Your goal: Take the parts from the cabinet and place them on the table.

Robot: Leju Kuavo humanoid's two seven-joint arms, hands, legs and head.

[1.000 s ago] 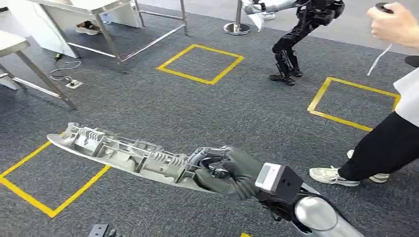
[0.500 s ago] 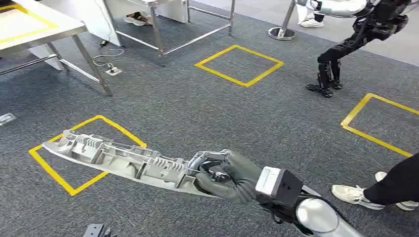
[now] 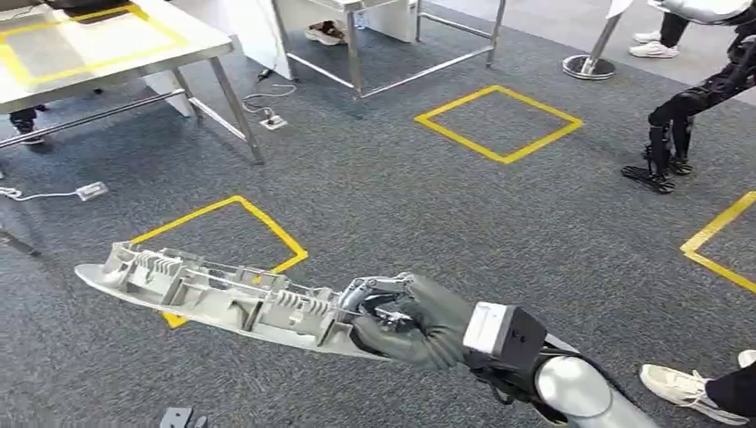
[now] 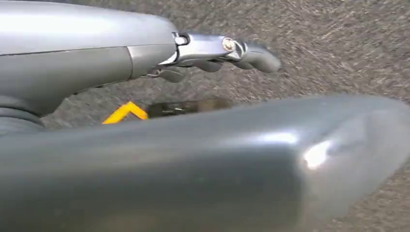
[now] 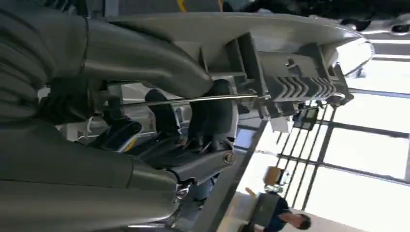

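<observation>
A long grey cast part [image 3: 214, 294] with ribs and pockets hangs level above the carpet, stretching out to the left. My right hand [image 3: 410, 321] grips its near end, fingers wrapped around it. In the right wrist view the thumb and dark fingers [image 5: 145, 58] clamp the same part [image 5: 290, 72]. My left hand [image 4: 217, 53] hangs over the carpet with its fingers stretched out and nothing in it. A steel table [image 3: 107, 45] with a yellow tape outline on its top stands at the far left.
A yellow floor square [image 3: 223, 241] lies under the part and another [image 3: 499, 120] lies farther ahead. Cables and power strips [image 3: 89, 190] lie by the table legs. A second table frame [image 3: 383, 36], a stanchion base [image 3: 588, 64], another robot [image 3: 677, 125] and a person's shoe [image 3: 682, 388] are on the right.
The whole view has swung, so the camera has turned: the taped table came in at the upper left and the other robot slid right. The part stays in my right hand.
</observation>
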